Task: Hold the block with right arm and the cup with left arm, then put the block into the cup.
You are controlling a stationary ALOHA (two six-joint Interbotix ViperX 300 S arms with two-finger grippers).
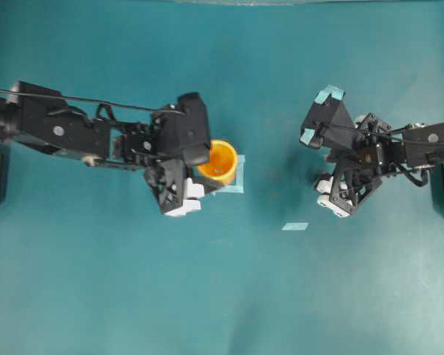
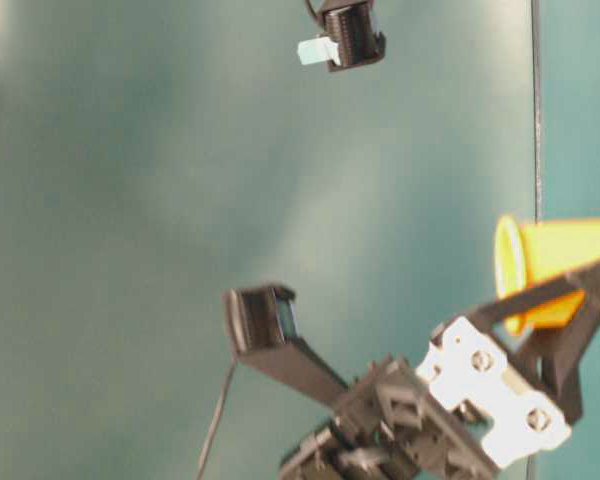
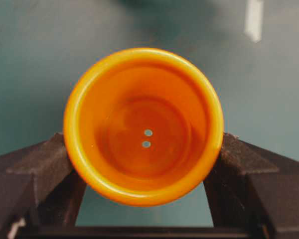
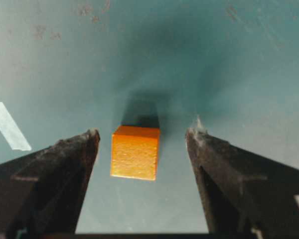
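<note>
The left arm [image 1: 66, 132] comes in flat from the left edge of the overhead view, stretched almost straight across the teal worktop [image 1: 222, 296], with thin cables running along its top. Its left gripper [image 3: 144, 209] is grasping the cup [image 3: 143, 125]: in the left wrist view both black fingers [image 3: 37, 169] press against the cup's sides, one on each side, and you look straight down into the orange inside with two tiny holes in the bottom. From overhead the cup [image 1: 219, 160] sits just past the end of that arm, over a pale blue tape square [image 1: 237, 185]. In the table-level view the cup [image 2: 560, 265] shows as a yellow shape on its side with the rim flaring to the left and a black finger crossing in front of it, so whether it touches the worktop is hard to say.

The right arm [image 1: 399, 148] reaches in from the right edge, well apart from the cup, wrist bent so the gripper points down, teal tape patches on the housing. The right gripper [image 4: 142, 144] is spread wide and released. The block [image 4: 135, 152] sits on the worktop right between its fingers, touching neither, with clear gaps on both sides. A small scrap of pale tape [image 1: 295, 226] lies on the worktop between the cup and the right arm, a bit below both.
</note>
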